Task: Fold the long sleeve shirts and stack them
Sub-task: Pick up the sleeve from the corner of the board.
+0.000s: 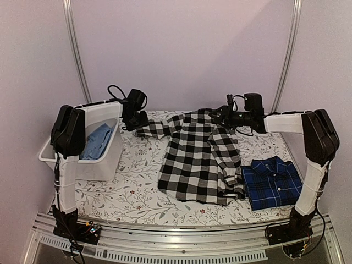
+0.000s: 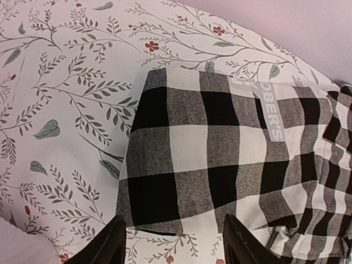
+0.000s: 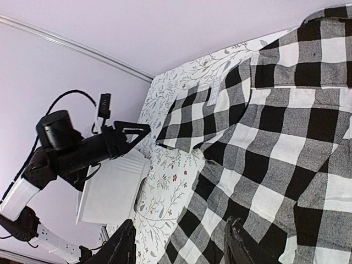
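your left wrist camera showed the sleeve cuff flat on the floral table, a grey printed strip across it. the left tool stood wide over the cuff's end, gripping nothing. only the top view showed the navy plaid shirt, folded at the near right just beside the black-and-white check shirt. that check shirt lay spread mid-table, long axis far to near, collar toward the far edge, one sleeve reaching left. the right tool hovered wide over its far right shoulder, empty. a white bin holding blue cloth filled the left edge; bare table lay between the bin and the shirt's hem.
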Robot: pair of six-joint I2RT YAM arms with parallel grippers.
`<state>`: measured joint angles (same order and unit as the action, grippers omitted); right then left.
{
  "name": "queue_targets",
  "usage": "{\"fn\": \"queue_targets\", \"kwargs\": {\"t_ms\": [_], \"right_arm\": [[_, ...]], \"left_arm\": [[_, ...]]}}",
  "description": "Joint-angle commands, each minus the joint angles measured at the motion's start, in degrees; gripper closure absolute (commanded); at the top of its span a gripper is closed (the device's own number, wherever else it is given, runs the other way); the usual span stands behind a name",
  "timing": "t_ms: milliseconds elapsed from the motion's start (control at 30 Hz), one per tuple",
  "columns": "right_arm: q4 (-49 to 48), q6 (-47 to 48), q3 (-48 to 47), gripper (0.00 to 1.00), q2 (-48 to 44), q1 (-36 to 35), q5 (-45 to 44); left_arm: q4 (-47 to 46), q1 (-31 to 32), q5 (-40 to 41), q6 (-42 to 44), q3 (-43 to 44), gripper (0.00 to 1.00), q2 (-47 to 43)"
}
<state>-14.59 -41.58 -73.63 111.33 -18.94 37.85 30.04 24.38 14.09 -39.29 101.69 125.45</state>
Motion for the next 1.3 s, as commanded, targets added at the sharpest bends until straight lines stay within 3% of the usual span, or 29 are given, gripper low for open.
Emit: {"fn": "queue_targets", "kwargs": {"t_ms": [0,400,467,667,767,967,1267], "right_arm": [[1.4,3.5,5.5,0.47,-7.2,-0.1,-0.2],[4.2,6.4,13.6,0.46,-20.3,-0.8,-2.5],[4.7,6.7,14.6,0.46,-21.8,-0.9,-3.0],[6.9,8.1,16.5,0.47,-24.8,-1.7,-5.2],[11.0,10.2,16.0,0.49,-24.8,-3.2,-8.9],[16.7,14.9,16.1,0.50,-21.2,-9.5,-16.6],[21.0,16.4,11.4,0.55,-11.8,-25.0,-26.7]], "left_arm": [[4.6,-0.6,1.6,1.5,5.8,0.38,5.8],[7.5,-0.8,3.7,0.7,12.9,0.36,13.7],[6.9,-0.9,2.8,1.1,13.3,0.42,13.9],[2.2,-0.6,-1.0,3.2,11.2,0.89,11.1],[0.8,0.2,-0.7,4.8,9.4,1.00,7.5],[-2.0,1.8,-0.9,6.8,3.7,1.00,1.1],[-4.8,2.2,-1.6,8.3,-2.7,1.00,-4.2]]}}
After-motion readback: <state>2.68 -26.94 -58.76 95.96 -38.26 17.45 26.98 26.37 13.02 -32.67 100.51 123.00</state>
